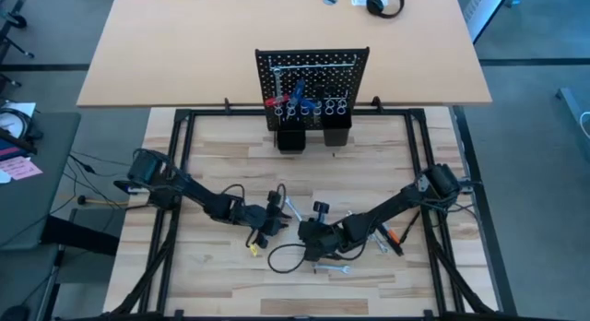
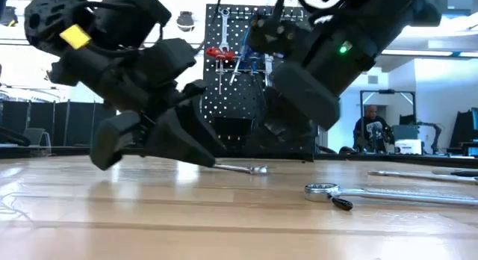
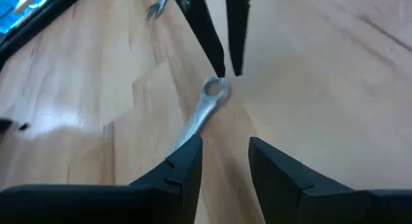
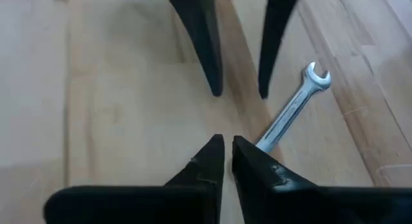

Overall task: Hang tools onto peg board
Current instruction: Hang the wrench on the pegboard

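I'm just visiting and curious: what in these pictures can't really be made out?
- High view: tools hung on the peg board are too small to tell apart.
- Low view: both arms hide part of the board's lower half.
- Left wrist view: the wrench is blurred, its near end hidden behind the left hand.

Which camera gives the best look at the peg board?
The high view: the peg board stands whole, unblocked. The low view faces it, but arms cover much. Neither wrist view shows it.
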Controlling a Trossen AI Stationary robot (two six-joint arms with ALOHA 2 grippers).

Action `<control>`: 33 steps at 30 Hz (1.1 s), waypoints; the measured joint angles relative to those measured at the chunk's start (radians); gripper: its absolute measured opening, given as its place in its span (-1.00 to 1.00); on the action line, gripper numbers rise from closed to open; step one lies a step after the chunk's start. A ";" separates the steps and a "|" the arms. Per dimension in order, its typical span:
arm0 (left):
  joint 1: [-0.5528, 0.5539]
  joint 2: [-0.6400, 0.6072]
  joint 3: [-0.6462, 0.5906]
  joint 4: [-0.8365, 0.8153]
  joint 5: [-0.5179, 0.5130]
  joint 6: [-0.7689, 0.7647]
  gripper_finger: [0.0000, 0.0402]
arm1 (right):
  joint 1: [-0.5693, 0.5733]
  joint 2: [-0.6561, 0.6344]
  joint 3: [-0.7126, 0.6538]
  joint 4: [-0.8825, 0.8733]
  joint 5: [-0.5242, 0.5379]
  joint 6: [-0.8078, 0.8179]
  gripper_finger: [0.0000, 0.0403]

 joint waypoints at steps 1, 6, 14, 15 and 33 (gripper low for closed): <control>0.000 0.012 0.014 0.001 0.000 0.009 -0.40 | 0.003 -0.004 0.000 -0.004 0.001 -0.006 -0.78; 0.000 0.057 0.072 0.001 -0.001 0.027 -0.40 | 0.018 -0.044 0.000 -0.016 0.013 0.036 -0.76; 0.004 0.070 0.086 -0.004 -0.009 0.024 -0.40 | -0.010 -0.059 0.000 -0.135 -0.074 0.232 -0.41; 0.007 0.070 0.086 -0.001 -0.010 0.024 -0.40 | -0.020 -0.055 -0.005 -0.123 -0.105 0.241 -0.33; 0.059 0.238 0.199 0.026 0.050 0.021 -0.40 | -0.103 -0.052 -0.237 0.348 -0.328 0.330 0.34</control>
